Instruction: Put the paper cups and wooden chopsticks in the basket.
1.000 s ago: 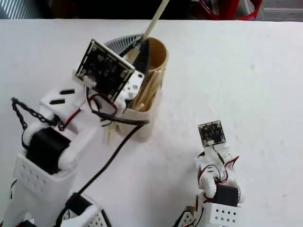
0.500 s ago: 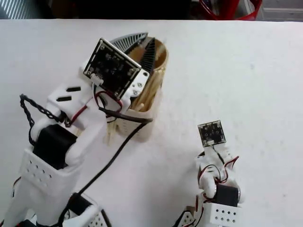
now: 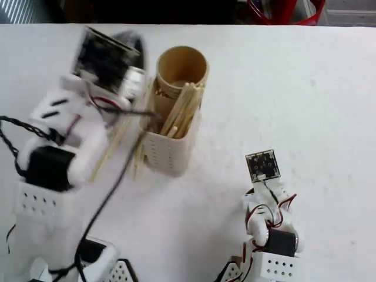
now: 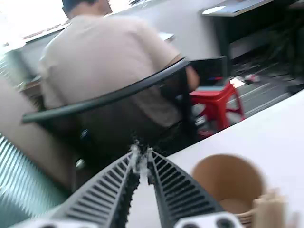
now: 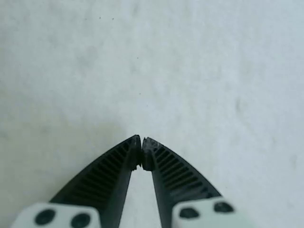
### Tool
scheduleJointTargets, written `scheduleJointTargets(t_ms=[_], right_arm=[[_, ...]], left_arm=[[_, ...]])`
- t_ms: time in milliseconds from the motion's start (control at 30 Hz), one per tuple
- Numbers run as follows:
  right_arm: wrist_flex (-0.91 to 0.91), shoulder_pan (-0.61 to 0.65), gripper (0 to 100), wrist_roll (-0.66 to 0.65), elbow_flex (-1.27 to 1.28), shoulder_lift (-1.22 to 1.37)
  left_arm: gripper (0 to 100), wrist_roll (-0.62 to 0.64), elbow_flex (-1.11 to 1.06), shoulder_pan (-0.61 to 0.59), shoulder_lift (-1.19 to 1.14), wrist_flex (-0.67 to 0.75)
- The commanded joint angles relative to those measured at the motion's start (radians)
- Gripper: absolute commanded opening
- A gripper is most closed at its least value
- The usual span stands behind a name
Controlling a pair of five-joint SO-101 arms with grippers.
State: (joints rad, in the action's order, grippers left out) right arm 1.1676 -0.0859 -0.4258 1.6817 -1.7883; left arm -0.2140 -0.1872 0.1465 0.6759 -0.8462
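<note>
A brown paper cup stands upright in the far end of the white perforated basket. Several wooden chopsticks lean inside the basket against the cup. More chopsticks lie on the table by the basket's left side. My left gripper is up and to the left of the cup, shut with nothing in it. In the left wrist view its tips meet, with the cup below and beside them. My right gripper is shut and empty over bare table; its arm sits right of the basket.
The white table is bare to the right of the basket and behind it. A black cable from the left arm trails beside the basket. Beyond the far table edge are a chair and a red stool.
The left arm has swung left, away from above the cup. A chopstick that stood up from its gripper a second ago is gone from it, and the jaws have closed. The right arm is still.
</note>
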Motion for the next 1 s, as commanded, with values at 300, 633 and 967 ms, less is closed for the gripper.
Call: scheduleJointTargets(t_ms=[300,633,967], right_arm=[[-0.012,0.002,1.8,0.002,0.009,-0.002],[-0.012,0.002,1.8,0.002,0.009,-0.002],[-0.012,0.002,1.8,0.002,0.009,-0.002]], left_arm=[[5,-0.008,-0.445,-0.404,-0.486,0.296],[10,-0.071,0.112,-0.36,-1.066,-0.166],[9,-0.063,0.296,-0.38,-1.171,-0.281]])
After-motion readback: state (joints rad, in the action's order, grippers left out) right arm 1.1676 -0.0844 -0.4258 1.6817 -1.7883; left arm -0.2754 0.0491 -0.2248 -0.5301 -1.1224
